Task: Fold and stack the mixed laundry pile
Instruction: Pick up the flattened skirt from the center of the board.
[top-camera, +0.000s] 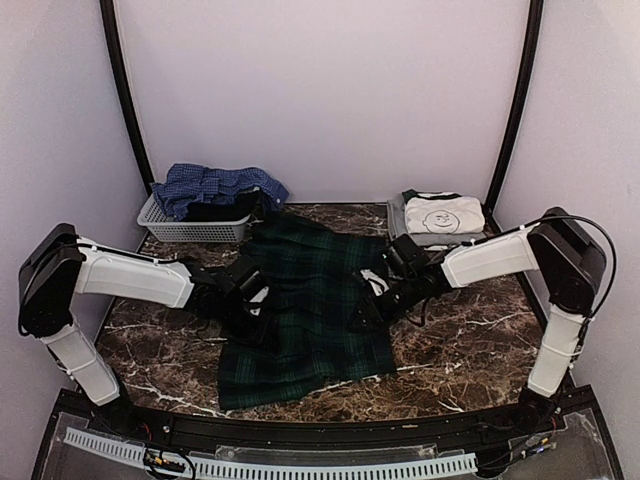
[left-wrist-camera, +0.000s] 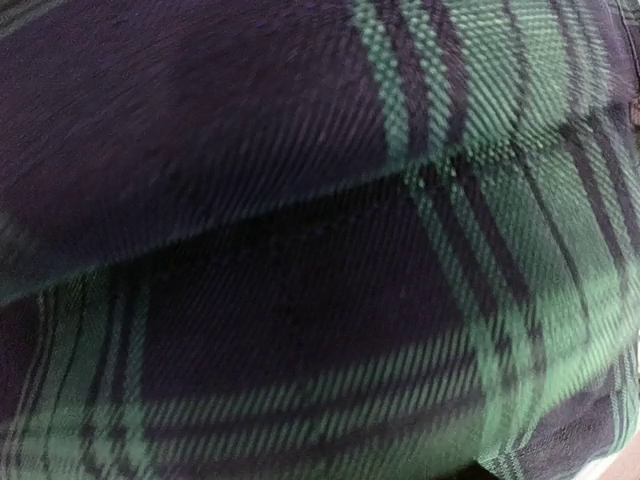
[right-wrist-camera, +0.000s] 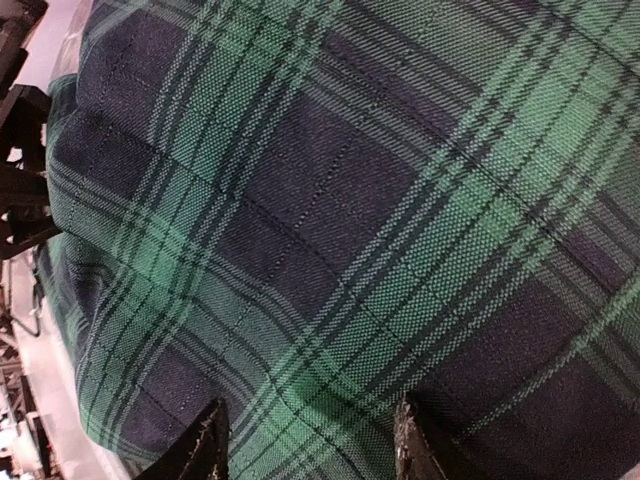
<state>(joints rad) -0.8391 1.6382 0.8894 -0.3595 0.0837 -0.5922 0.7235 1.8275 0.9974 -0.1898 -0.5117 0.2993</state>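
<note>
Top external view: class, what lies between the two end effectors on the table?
The dark green tartan shirt, spread over the marble table, fills the stretch between the left end effector and the right end effector; the top external view shows this.

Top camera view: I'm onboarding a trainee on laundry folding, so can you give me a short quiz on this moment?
1. True or false: the blue checked shirt sits in the basket at the far left.
2. Fill in: the folded white tee sits at the far ___ side of the table.
3. Which garment lies spread out in the middle of the table?
A. white tee
B. tartan shirt
C. blue checked shirt

Key: 1 true; 2 right; 3 B
</note>
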